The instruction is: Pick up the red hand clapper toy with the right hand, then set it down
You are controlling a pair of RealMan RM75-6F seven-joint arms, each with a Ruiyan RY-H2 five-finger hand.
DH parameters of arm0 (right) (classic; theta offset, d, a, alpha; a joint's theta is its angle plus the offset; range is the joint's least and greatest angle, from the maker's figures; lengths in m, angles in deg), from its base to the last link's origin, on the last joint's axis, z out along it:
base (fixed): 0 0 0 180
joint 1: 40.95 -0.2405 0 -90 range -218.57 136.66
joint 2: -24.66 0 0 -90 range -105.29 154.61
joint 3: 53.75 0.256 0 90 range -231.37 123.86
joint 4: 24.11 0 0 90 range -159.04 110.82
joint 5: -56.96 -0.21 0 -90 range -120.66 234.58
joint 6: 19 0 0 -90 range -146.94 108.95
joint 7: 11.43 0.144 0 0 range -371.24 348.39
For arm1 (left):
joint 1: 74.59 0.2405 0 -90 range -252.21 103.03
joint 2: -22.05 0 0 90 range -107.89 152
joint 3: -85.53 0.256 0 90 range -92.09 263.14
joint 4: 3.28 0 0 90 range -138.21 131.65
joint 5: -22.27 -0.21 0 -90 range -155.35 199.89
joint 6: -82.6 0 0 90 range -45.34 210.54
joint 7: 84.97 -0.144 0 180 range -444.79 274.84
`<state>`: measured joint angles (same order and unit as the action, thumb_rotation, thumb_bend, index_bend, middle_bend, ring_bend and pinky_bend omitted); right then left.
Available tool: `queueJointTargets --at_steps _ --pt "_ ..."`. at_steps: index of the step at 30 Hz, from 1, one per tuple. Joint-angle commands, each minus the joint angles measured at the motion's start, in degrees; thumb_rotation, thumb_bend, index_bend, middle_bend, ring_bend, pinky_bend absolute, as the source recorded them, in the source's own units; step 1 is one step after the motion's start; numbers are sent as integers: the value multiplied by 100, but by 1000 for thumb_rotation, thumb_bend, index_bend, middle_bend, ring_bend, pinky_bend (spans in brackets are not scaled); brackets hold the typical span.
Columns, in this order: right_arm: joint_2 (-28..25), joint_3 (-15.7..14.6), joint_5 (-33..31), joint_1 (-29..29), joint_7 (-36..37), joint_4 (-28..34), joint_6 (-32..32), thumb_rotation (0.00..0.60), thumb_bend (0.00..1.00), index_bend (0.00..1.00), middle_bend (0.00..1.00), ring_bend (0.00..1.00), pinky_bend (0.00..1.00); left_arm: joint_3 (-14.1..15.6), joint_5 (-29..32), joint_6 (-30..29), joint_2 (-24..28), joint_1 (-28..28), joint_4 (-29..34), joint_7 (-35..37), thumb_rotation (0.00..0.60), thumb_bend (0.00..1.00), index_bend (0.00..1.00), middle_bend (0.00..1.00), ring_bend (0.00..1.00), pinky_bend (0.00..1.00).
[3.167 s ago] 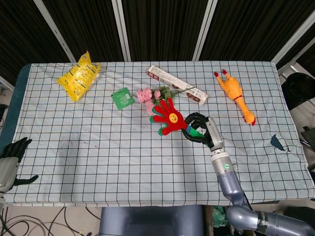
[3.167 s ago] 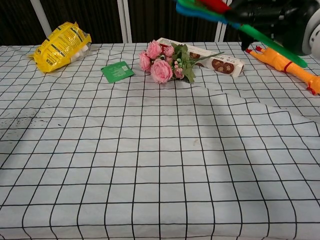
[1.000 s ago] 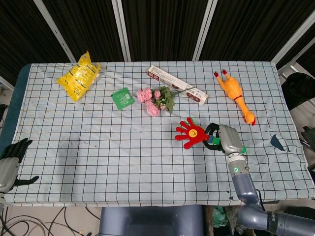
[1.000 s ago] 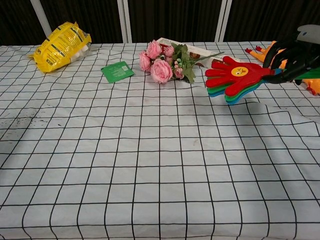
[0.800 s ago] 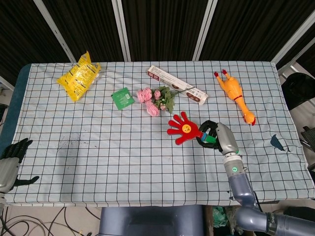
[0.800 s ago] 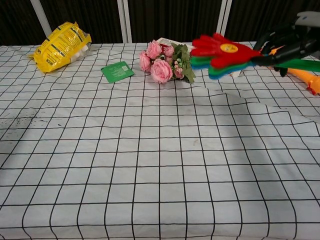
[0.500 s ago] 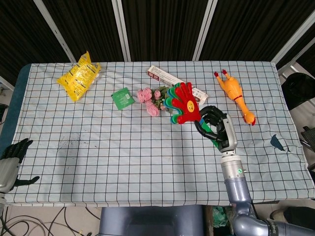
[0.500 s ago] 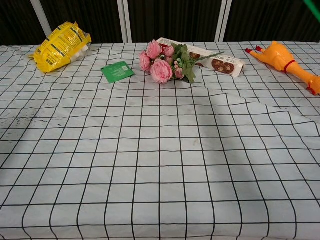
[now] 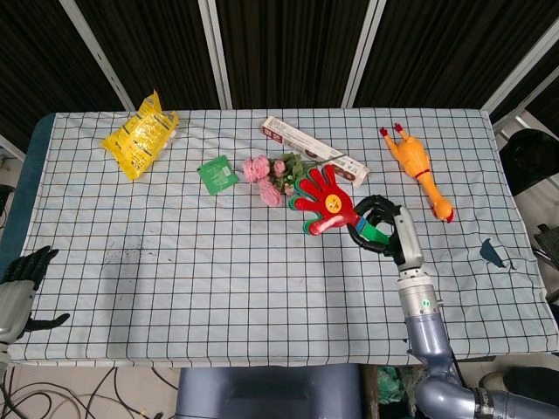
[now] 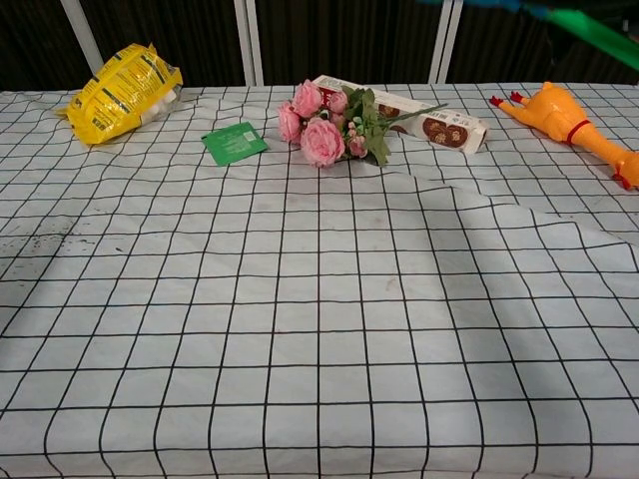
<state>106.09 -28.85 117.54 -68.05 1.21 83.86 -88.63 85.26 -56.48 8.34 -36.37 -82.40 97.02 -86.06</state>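
The red hand clapper toy (image 9: pixel 321 201) is lifted above the table in the head view, its red palm with a yellow face on top and green layers beneath. My right hand (image 9: pixel 384 229) grips its green handle from the right. In the chest view only the green handle (image 10: pixel 589 24) shows, slanting across the top right corner; the right hand is mostly out of that frame. My left hand (image 9: pixel 16 288) hangs at the table's front left edge, fingers apart and holding nothing.
Pink flowers (image 9: pixel 272 177) lie just left of the clapper, beside a green packet (image 9: pixel 217 174). A long biscuit box (image 9: pixel 313 150) lies behind them. A rubber chicken (image 9: pixel 417 168) is at the right, a yellow snack bag (image 9: pixel 140 134) at the far left.
The right hand has swung the clapper up and down, raising it toward the box, then lowering it slightly back toward me. The left hand stayed still.
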Motion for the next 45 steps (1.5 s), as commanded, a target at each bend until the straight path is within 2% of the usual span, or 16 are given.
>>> queueJointTargets --at_steps 1,6,15,18,20,22,23,26,28,31,37,45 --pt "-196 -659 221 -278 -1117 -827 481 600 779 919 763 643 632 0 8 10 -3 -4 3 -8 600 0 0 0 0 0" --pt "-93 -810 -64 -336 -1256 -1043 737 600 768 919 759 643 632 -1 28 18 -4 -6 16 -24 600 0 0 0 0 0" --pt "454 -1032 -196 -448 -1472 -1733 861 600 747 919 752 638 632 9 36 35 14 -5 30 -23 600 0 0 0 0 0" --pt "610 -1080 -181 -465 -1553 -1934 835 600 693 918 735 626 625 15 18 44 19 -8 37 7 600 0 0 0 0 0" --pt "684 -1173 -224 -479 -1668 -2094 914 600 600 900 675 576 587 31 -1 59 23 -10 40 15 600 0 0 0 0 0" --pt "707 -1229 -242 -489 -1755 -2161 968 600 486 808 571 475 491 32 -6 57 26 -9 38 22 600 0 0 0 0 0" --pt "708 -1249 -259 -494 -1792 -2177 995 600 400 702 470 378 393 32 -7 55 28 -9 36 21 600 0 0 0 0 0" --pt "693 -1310 -336 -513 -1916 -2208 1108 600 252 453 250 185 220 30 -8 46 30 -6 30 20 600 0 0 0 0 0" --pt "677 -1347 -403 -530 -2031 -2219 1175 600 189 304 145 113 180 26 -9 36 28 -4 27 23 600 0 0 0 0 0" --pt "674 -1382 -489 -539 -2236 -2232 1160 600 133 185 59 67 164 22 1 34 25 -3 26 19 600 0 0 0 0 0" --pt "525 -1498 -625 -514 -2774 -2081 1014 600 77 59 0 32 160 22 0 18 13 0 18 -23 600 0 0 0 0 0" --pt "-67 -1852 -152 -80 -3108 -1513 275 600 76 46 0 32 161 16 -8 -27 6 11 -4 -75 600 0 0 0 0 0"
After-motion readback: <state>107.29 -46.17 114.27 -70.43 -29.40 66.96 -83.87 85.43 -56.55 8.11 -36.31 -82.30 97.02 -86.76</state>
